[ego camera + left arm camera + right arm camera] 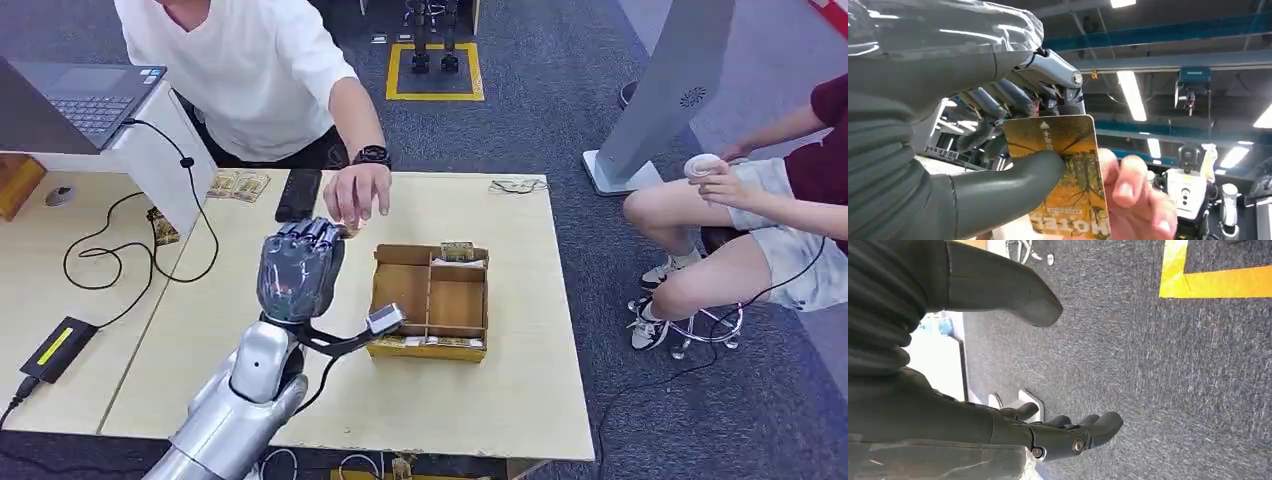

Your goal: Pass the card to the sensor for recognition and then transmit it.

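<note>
Item: card (1068, 175), yellow-orange, pinched between thumb and fingers of your left hand (298, 268), raised above the table (500, 400). A person's hand (1138, 200) also gripped its far end. Right hand (1068, 437) hung over carpet, fingers apart, holding nothing. Step, by judgement: handover. Next move would call for keeping your pinch once the person let go.

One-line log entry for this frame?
phase: handover | left hand: holds card | person's hand: on card | right hand: open, idle
</note>
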You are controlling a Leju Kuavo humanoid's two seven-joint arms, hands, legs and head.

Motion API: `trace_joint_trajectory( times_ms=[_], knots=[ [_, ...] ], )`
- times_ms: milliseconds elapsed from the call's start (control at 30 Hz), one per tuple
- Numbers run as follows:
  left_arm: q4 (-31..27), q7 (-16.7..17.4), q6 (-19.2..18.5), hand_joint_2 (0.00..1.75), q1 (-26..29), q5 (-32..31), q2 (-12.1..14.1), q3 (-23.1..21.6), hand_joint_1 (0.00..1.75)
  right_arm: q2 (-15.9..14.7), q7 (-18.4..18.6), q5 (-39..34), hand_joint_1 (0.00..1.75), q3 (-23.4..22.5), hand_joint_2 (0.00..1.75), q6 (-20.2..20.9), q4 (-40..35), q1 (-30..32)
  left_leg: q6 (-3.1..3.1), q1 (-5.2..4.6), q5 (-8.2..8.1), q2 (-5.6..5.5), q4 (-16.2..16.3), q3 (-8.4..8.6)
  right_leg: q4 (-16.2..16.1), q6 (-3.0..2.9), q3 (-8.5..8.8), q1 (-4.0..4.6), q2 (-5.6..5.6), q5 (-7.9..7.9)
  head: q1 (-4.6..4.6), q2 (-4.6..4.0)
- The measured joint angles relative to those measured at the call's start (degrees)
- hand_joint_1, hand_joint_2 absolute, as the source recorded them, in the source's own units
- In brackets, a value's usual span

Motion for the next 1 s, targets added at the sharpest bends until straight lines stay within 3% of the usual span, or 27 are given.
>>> trace_joint_trajectory(
  times_ms=[567,900,1000],
  knots=[
    [-0.09,1.29,-0.02,1.75,0.82,0.0,1.22,0.0,1.75,0.0,0.28,0.0,0.0,0.22,1.75,0.0,-0.07,0.02,0.0,0.0,0.0,0.0,0.0,0.0,0.0,0.0,0.0,0.0,0.0,0.0,-0.02,0.0],
    [1.49,7.19,-0.02,1.75,1.4,0.0,3.87,0.02,1.75,-0.74,-0.04,0.0,0.0,0.07,1.75,-0.68,0.22,-0.06,0.0,0.0,0.0,0.0,0.0,-0.01,0.01,0.0,0.0,0.0,0.0,0.0,-0.02,0.0],
    [2.16,7.41,-0.02,1.75,1.57,0.0,4.81,0.02,1.75,-0.98,-0.02,0.0,0.0,-0.07,1.75,-0.68,0.42,-0.06,0.0,0.0,0.0,-0.01,0.0,-0.02,0.01,0.0,0.0,0.0,-0.01,-0.01,-0.02,0.0]
  ],
)
